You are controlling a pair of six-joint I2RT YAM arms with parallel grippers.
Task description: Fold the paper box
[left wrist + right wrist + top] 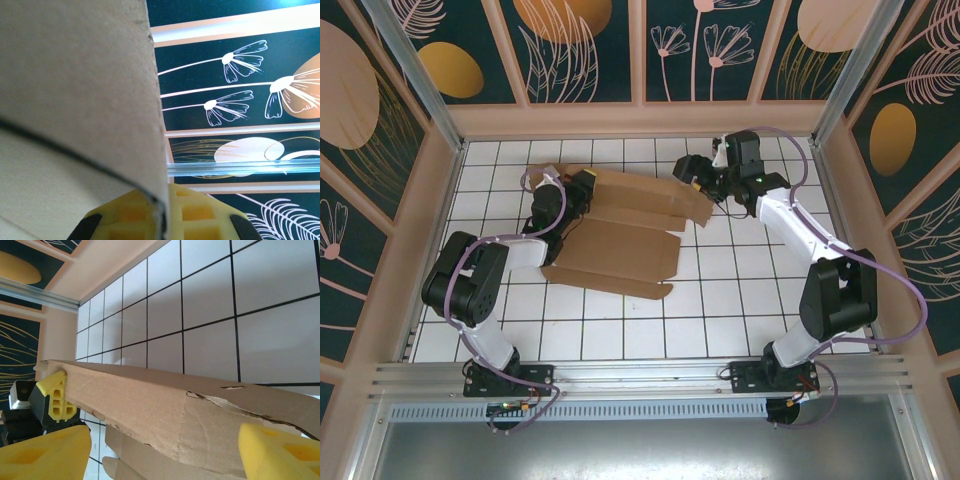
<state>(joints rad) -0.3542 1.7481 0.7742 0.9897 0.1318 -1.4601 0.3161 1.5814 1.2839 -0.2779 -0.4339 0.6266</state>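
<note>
While the left gripper [582, 186] clamps the paper box [620, 245] at its far-left edge, the right gripper [692, 180] gapes wide astride its far-right flap.

- We see a left arm [470, 285] and a right arm [790, 225], each with black joints and white links.
- We see lilac cables [924, 300] running along both.
- We see yellow, ribbed finger pads [280, 450].

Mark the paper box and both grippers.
paper box [620, 250], top external view, flat middle panel.
left gripper [590, 185], top external view, between fingertips.
right gripper [688, 178], top external view, between fingertips.
</note>
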